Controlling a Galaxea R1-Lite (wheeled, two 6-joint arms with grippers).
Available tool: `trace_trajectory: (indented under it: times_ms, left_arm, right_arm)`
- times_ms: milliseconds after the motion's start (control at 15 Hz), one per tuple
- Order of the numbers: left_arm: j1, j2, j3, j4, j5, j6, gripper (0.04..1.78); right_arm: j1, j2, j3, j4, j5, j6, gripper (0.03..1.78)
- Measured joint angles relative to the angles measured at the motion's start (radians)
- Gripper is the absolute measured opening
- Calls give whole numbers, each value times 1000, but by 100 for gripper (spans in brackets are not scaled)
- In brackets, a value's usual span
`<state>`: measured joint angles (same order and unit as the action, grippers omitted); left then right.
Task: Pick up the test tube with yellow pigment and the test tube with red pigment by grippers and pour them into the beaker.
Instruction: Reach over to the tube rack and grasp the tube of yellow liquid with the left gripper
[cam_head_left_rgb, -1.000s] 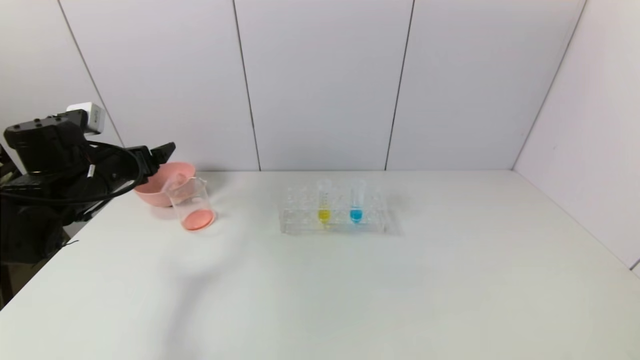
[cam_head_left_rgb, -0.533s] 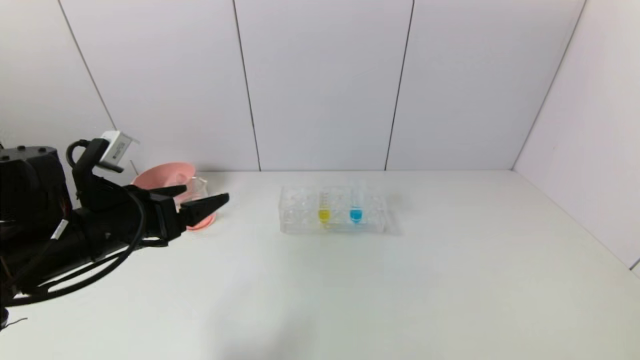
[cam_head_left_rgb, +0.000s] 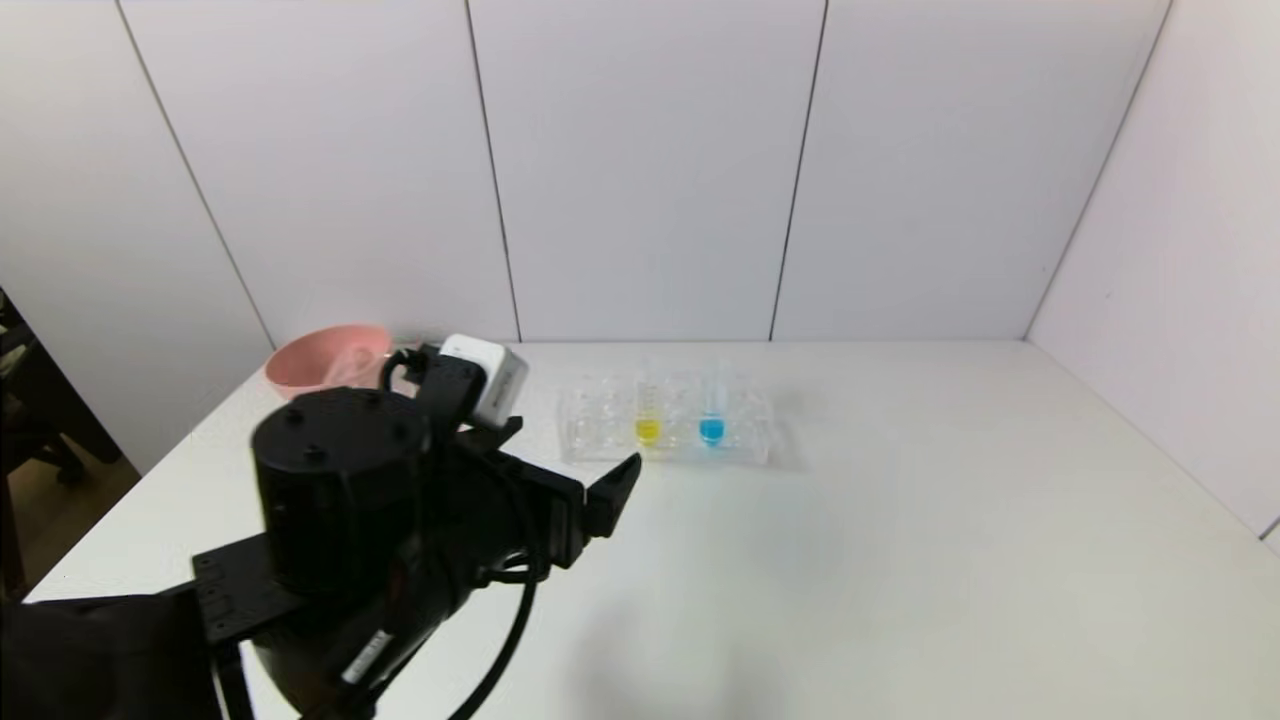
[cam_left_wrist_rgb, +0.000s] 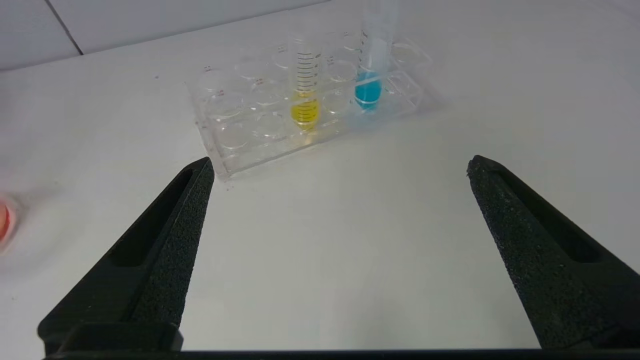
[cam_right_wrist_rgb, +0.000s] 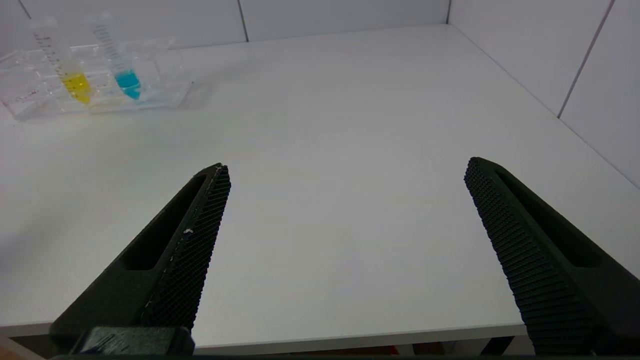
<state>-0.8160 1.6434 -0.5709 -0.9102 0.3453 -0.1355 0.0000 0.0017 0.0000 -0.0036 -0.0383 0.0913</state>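
The left black two-fingered tool (cam_left_wrist_rgb: 340, 165) hangs over the white worktop (cam_head_left_rgb: 900, 560) with its fingers spread wide and nothing between them. In its own wrist view the slim clear test tube with yellow pigment (cam_left_wrist_rgb: 305, 80) sits almost dead ahead, a little off the midline between the two tips, so it lies straight forward from the tool. The head view agrees: the tool (cam_head_left_rgb: 600, 495) points toward the clear plastic tube rack (cam_head_left_rgb: 600, 440), close to its near corner but not yet touching it.

The tube stands upright in the rack, its long axis vertical, yellow liquid at the bottom and the graduated upper part bare. Just beside it stands a clear tube with blue liquid (cam_left_wrist_rgb: 371, 65), near enough that the spread fingers could brush it; I judge the approach needs to centre on the yellow one and close across its upper shaft.

The right black tool (cam_right_wrist_rgb: 345, 167), likewise wide open and empty, is held low by the worktop's near edge, well apart from the rack, so the left arm is the nearer. No tube with red pigment shows in the rack. The round pink bowl (cam_head_left_rgb: 325, 358) sits behind the left arm; the beaker is hidden by that arm in the head view.
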Motion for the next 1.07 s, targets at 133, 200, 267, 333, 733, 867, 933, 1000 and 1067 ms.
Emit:
trace_trajectory:
  times_ms: [133, 200, 267, 333, 733, 867, 933, 1000, 1067]
  left_arm:
    - [-48, 124, -80, -47, 165, 0, 176]
    - [-60, 184, -133, -57, 237, -1, 176]
    - [-68, 236, -190, -63, 304, -2, 176]
    - [-73, 293, -247, -73, 365, -3, 176]
    - [-59, 525, -481, -122, 427, 21, 176]
    - [-30, 573, -533, -135, 420, 32, 176]
    - [-14, 593, -556, -141, 409, 41, 176]
    - [0, 610, -576, -145, 394, 56, 176]
    - [13, 625, -596, -154, 379, 69, 176]
  right_arm:
    - [0, 0, 0, 0, 0, 0, 171]
    - [0, 0, 0, 1, 0, 0, 171]
    - [0, 0, 0, 0, 0, 1, 171]
    - [0, 0, 0, 0, 0, 0, 171]
    - [0, 0, 0, 0, 0, 0, 171]
    - [0, 0, 0, 0, 0, 0, 171]
    - [0, 0, 0, 1, 0, 0, 171]
    - [0, 0, 0, 0, 0, 0, 171]
    - [0, 0, 0, 1, 0, 0, 171]
